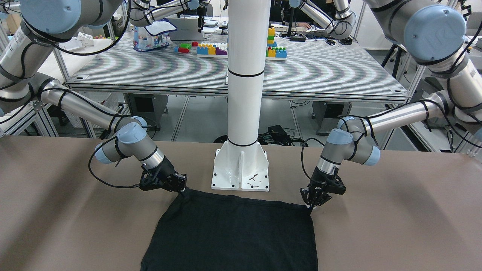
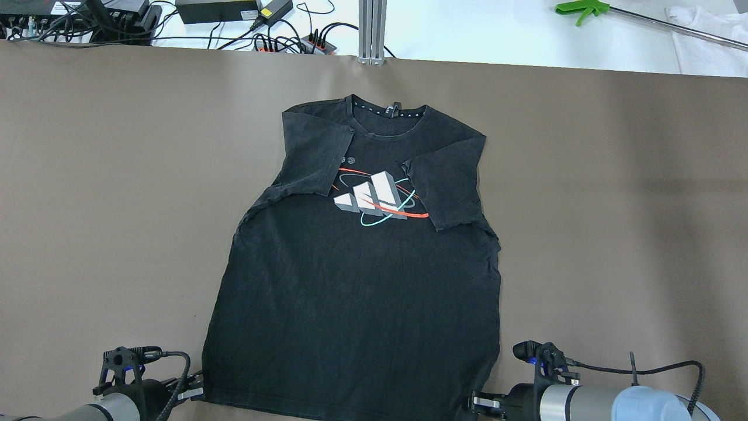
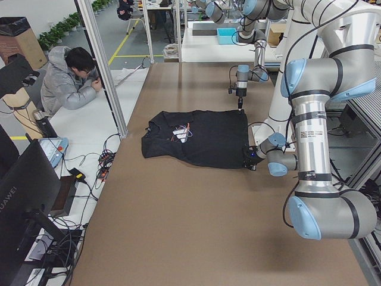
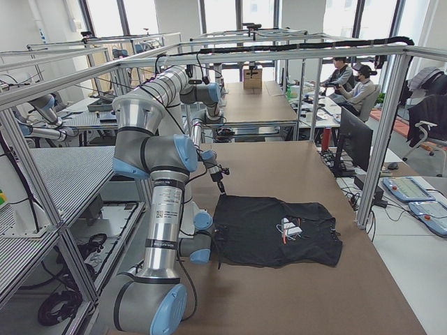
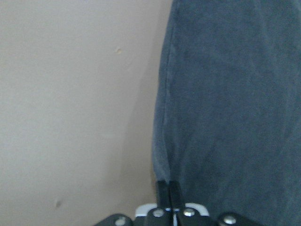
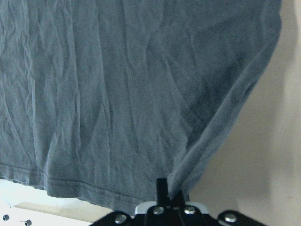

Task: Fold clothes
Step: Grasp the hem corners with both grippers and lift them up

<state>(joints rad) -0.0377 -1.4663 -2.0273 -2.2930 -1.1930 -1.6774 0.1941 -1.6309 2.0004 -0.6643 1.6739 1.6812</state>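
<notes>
At the lower left of the overhead view, the left gripper (image 2: 194, 390) is seen pressed together on one corner of the hem (image 1: 244, 198) of the black T-shirt (image 2: 356, 292). In its wrist view the fingers (image 5: 163, 193) are closed tight on the fabric edge. The black T-shirt is spread flat in the middle of the brown table (image 2: 87, 204), with the collar (image 2: 388, 114) toward the upper edge and both sleeves (image 2: 318, 155) folded inward beside the printed logo (image 2: 374, 199). At the lower right, the right gripper (image 2: 474, 402) is likewise pinching the other corner, which seems to be raised a little, though this is not well seen.

The step in hand is judged to be the carrying of the hem up to the collar. Both corners should be lifted together, at equal height, and the hem kept stretched between them, so that the sleeves are not dragged open.

At the upper left of the front-facing view, a blue-and-white patterned bag (image 1: 150, 35) stands on the far table (image 1: 320, 71). What is inside it cannot be told.
</notes>
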